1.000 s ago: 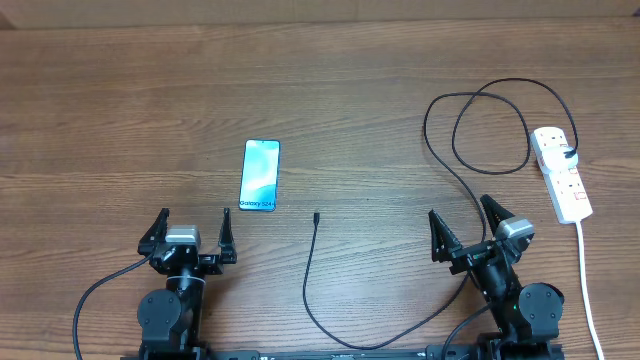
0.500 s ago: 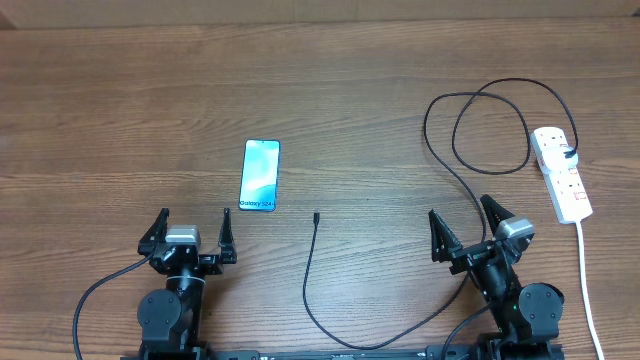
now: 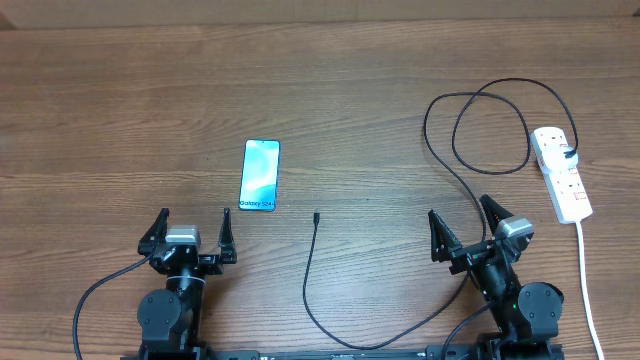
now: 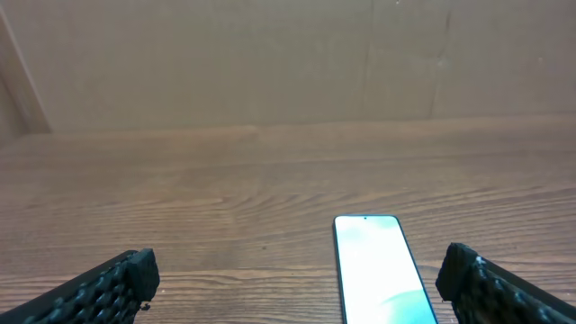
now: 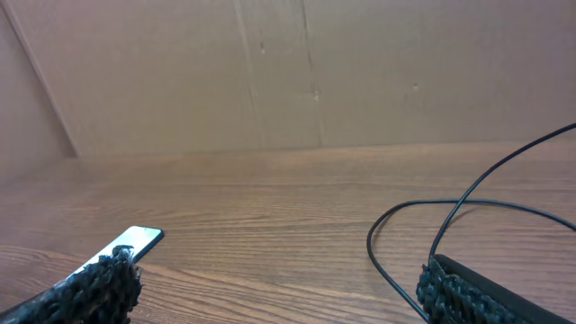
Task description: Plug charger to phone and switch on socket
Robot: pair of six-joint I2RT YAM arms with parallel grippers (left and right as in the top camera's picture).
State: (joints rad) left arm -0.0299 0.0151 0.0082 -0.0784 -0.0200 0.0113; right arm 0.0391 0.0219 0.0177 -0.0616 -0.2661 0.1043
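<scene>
At near table edge we log left gripper (image 3: pixel 193 218) & right gripper (image 3: pixel 460 208), both spread wide, empty. Nothing moved vs prior frames: phone (image 3: pixel 260 175) flat, charger (image 3: pixel 306 270) tip near its lower-right, unplugged; socket (image 3: pixel 562 185) far right. Task not begun.

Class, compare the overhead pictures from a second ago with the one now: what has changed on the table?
Nothing visibly changed. The phone, the charger and the socket lie where they were. The left end effector and the right end effector stay open, holding nothing.
</scene>
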